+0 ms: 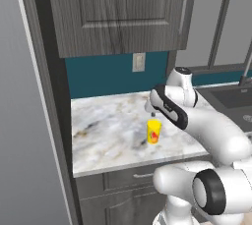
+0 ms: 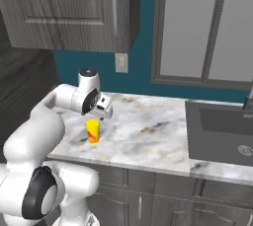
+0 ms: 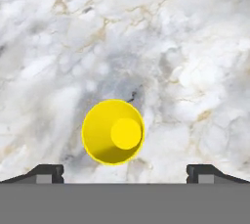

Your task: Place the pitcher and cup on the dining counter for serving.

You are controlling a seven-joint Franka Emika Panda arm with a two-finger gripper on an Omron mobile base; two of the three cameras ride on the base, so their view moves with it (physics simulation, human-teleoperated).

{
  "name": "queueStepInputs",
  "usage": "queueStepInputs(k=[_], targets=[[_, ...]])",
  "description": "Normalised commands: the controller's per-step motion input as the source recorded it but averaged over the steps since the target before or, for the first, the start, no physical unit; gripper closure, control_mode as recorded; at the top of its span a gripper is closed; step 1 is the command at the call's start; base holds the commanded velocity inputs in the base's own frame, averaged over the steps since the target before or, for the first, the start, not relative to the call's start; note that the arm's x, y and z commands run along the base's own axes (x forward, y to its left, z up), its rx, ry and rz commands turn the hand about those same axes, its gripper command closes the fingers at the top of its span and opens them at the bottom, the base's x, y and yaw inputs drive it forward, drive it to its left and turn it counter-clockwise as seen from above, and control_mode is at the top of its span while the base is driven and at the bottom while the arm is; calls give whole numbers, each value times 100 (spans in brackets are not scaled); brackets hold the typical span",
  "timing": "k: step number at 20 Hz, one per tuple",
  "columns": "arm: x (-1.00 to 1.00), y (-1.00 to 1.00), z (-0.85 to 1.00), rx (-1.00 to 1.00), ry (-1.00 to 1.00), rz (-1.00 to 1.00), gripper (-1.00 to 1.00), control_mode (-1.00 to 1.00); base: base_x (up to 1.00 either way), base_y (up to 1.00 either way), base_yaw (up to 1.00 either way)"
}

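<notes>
1. The cup [image 3: 113,131] stands upright on the marble counter [image 3: 185,47], lower centre of the hand view.
2. The gripper [image 3: 125,171] hangs above it, fingers spread wide, holding nothing.
3. A sink [image 2: 222,129] lies at right.

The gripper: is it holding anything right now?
Nothing. The gripper hangs open above the yellow cup, which stands on the marble counter, untouched.

Bare marble counter [image 1: 108,130] all round the cup [image 1: 154,131], upper cabinet [image 1: 118,10] overhead, sink [image 2: 222,131] well aside
</notes>
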Motion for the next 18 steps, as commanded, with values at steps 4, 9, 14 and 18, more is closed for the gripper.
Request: queueStepInputs(k=[4, 9, 14, 18], targets=[[27, 0, -38, 0, 4, -1, -100, -100, 0, 0, 0], [2, 0, -51, 0, 7, 0, -100, -100, 0, 0, 0], [24, -9, -29, 0, 1, 0, -100, -100, 0, 0, 0], [30, -16, -26, 0, 1, 0, -100, -100, 0, 0, 0]])
